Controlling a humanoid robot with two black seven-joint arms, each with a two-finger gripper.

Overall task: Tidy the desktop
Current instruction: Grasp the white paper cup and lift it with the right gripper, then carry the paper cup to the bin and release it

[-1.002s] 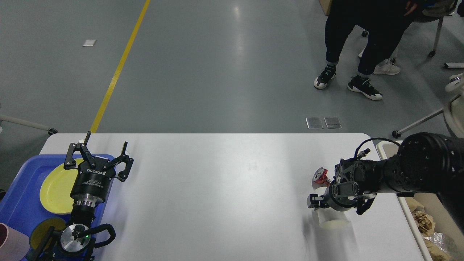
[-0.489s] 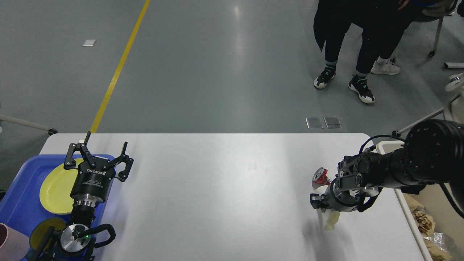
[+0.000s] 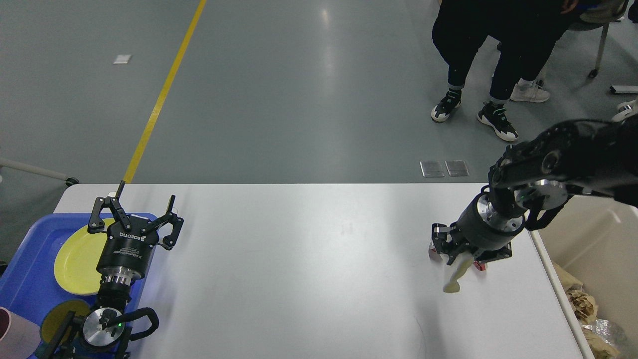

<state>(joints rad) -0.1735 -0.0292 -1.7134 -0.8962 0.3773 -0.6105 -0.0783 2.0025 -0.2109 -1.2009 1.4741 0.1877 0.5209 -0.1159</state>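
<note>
Head view. The large white rectangular desktop (image 3: 309, 259) with rounded corners fills the lower half of the frame. Against the frame half a second earlier, the right arm has risen and swung toward the right edge; its wrist now stands higher, above the far right corner region. The right gripper (image 3: 456, 252) points down with a pale, squashed paper cup (image 3: 457, 275) clamped between its fingers — the cup hangs lifted, apparently just clear of the surface, whereas a second ago it lay on its side on the surface. A small red-and-silver crushed item (image 3: 431, 251) shows only as a sliver beside the gripper, near the right edge; earlier it was plainly exposed.

The left gripper (image 3: 141, 219) is unchanged: fingers spread wide, holding nothing, above the near-left part of the surface at the edge of the blue plastic tray (image 3: 30, 279). A round yellow plate (image 3: 77, 259) lies in that tray.

Beyond the right edge stands a beige plastic bin (image 3: 593, 234) with crumpled brown paper (image 3: 580, 304) inside.

Writing: "ROBOTIQ" in white on the left gripper's body — nothing else is legible.
</note>
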